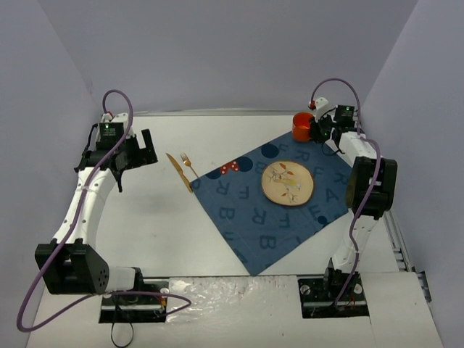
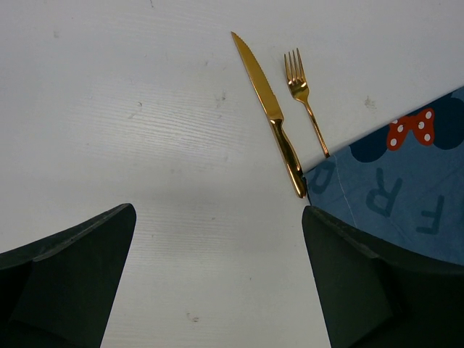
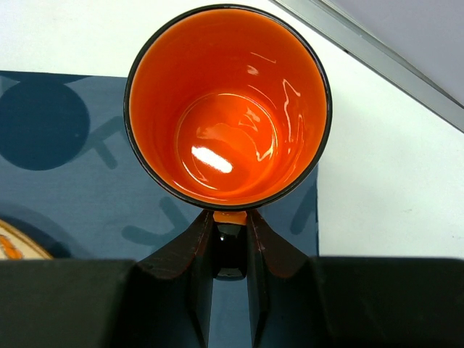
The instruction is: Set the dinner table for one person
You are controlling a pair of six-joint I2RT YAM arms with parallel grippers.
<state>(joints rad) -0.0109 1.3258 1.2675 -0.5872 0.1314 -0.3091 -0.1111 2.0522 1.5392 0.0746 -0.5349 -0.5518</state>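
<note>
The white desk point(image 1: 167, 225), edged in thin metal, fills the space between grey walls and carries everything else. A blue cloth point(image 1: 246, 217) printed with letters and dark round shapes lies turned at an angle on its right half, one corner pointing toward the arm bases. The left arm point(image 1: 87, 203) reaches up the left side, and the left jaws stand wide open over bare desk with nothing between them, close to the cloth's left corner. The right arm point(image 1: 366, 188) reaches to the far right corner of the cloth, where the right jaws are closed on the small handle of a mug point(image 3: 232, 109). A round, light-coloured plate point(image 1: 288, 183) with a painted pattern lies flat on the cloth, right of its middle. The mug is upright, glossy orange inside with a dark rim, over the cloth's far corner near the desk's far edge; whether its base rests on the cloth cannot be told. A gold knife point(image 2: 268, 109) lies on bare desk just off the cloth's left edge, blade pointing away, its handle end at the cloth's corner. A smaller gold fork point(image 2: 304, 98) lies just beside it on the cloth side, tines pointing away, its handle end reaching the cloth's edge.
</note>
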